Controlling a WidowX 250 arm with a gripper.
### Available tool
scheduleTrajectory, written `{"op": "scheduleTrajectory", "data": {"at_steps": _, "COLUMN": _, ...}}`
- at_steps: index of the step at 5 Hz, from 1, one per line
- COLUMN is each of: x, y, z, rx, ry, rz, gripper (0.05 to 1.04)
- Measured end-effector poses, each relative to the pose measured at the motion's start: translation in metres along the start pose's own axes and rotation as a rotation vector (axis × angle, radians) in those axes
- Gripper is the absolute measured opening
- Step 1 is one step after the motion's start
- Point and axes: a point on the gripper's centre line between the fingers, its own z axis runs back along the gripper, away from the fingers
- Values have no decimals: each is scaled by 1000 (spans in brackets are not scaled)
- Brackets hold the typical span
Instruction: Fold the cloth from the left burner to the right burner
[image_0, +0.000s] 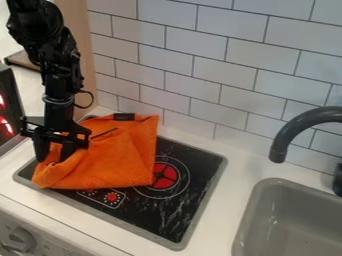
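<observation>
The black gripper (53, 156) hangs over the left end of the orange cloth (123, 162), its two fingers apart and pointing down, with some orange fabric visible between them. Spread over the left part of the black stove top (177, 215), the cloth hides the left burner. Its right edge reaches the red right burner (164, 176), which is partly visible. Near the cloth's top edge is a small dark patch, and a dark line runs across the fabric beside the gripper.
To the right are a grey sink (287, 225) and a dark curved faucet (294, 132). White tiles (220, 75) line the wall behind the counter. Control knobs (23, 237) sit on the front panel at lower left, and a dark appliance with red lights stands at the left edge.
</observation>
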Motion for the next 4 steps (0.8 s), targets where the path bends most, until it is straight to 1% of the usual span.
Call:
{"op": "scheduleTrajectory", "data": {"at_steps": 1, "x": 0, "y": 0, "z": 0, "rx": -2, "ry": 2, "rz": -4, "gripper": 191}}
{"op": "scheduleTrajectory", "data": {"at_steps": 2, "x": 0, "y": -2, "z": 0, "rx": -14, "ry": 2, "rz": -20, "gripper": 79}}
{"op": "scheduleTrajectory", "data": {"at_steps": 3, "x": -3, "y": -2, "z": -1, "rx": -42, "ry": 12, "rz": -33, "gripper": 51}}
{"op": "scheduleTrajectory", "data": {"at_steps": 4, "x": -7, "y": -1, "z": 9, "rx": -76, "ry": 7, "rz": -56, "gripper": 51}}
